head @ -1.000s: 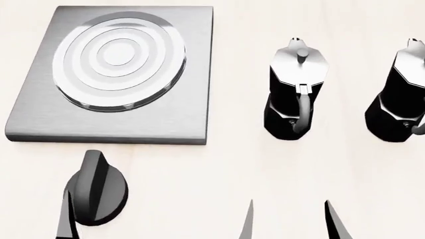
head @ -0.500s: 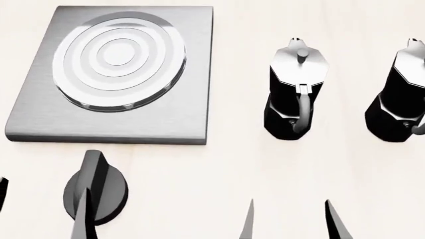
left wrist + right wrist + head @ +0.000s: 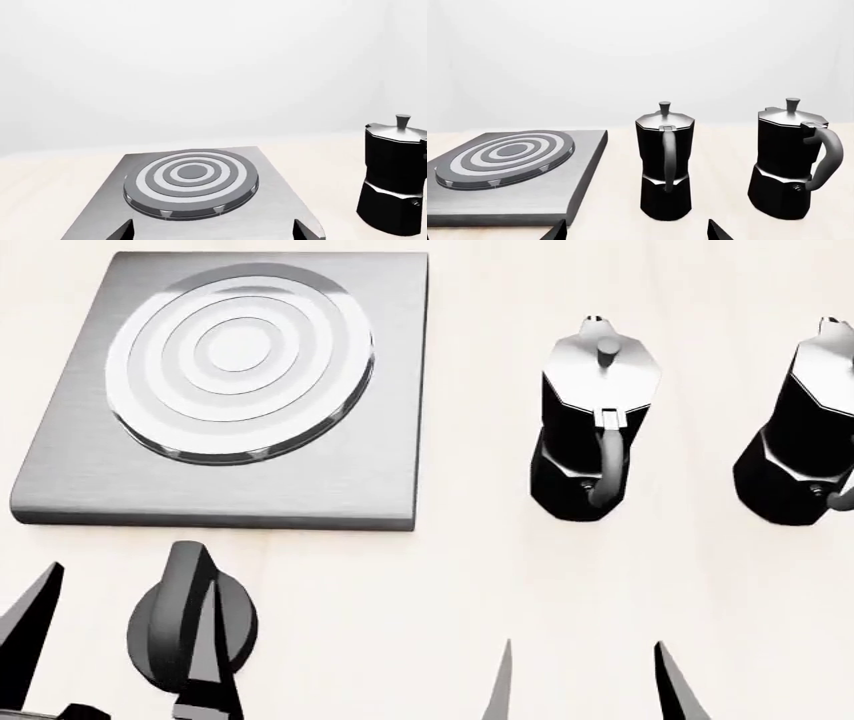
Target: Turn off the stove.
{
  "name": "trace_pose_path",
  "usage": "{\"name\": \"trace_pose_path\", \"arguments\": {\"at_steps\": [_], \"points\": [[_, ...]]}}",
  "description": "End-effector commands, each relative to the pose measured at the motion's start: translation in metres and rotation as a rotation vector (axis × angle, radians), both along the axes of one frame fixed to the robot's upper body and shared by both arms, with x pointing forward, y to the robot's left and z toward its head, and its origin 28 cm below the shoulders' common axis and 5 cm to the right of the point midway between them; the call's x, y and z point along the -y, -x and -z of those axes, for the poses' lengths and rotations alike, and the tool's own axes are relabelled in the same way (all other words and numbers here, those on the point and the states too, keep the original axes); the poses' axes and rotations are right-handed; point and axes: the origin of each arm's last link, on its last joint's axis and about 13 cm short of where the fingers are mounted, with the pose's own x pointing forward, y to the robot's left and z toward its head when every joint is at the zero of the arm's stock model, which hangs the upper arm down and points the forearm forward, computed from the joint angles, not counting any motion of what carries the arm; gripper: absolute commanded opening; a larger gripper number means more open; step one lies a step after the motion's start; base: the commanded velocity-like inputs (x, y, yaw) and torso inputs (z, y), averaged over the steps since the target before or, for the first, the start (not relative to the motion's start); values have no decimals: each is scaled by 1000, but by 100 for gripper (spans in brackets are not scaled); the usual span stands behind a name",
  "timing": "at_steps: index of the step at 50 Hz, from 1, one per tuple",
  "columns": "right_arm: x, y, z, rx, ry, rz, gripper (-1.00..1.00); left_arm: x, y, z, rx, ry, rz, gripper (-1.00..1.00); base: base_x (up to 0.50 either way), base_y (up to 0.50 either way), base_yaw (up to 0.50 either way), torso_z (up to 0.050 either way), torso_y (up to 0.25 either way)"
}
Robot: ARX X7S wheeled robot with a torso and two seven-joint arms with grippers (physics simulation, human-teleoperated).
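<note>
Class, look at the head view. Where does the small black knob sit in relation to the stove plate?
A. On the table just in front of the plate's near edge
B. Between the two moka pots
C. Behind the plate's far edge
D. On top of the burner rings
A: the knob lies on the table below the near edge of the stove, apart from it, with the left gripper fingers either side.

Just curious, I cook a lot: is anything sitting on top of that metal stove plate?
No. The stove shows only its own burner rings; both moka pots stand beside it on the table. What lies beneath the plate is hidden.
</note>
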Motion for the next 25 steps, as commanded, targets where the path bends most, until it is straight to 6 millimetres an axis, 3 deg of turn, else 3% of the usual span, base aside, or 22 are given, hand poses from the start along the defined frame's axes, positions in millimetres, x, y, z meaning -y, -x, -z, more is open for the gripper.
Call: {"name": "trace_pose_path", "arguments": {"at_steps": [1, 25], "points": [[2, -2, -1, 8, 7, 9, 100, -2, -17, 12, -14, -13, -35, 100, 0, 0, 0, 0, 0], [2, -3, -1, 8, 8, 10, 100, -9, -25, 30, -60, -28, -91, 100, 0, 0, 0, 0, 0]]}}
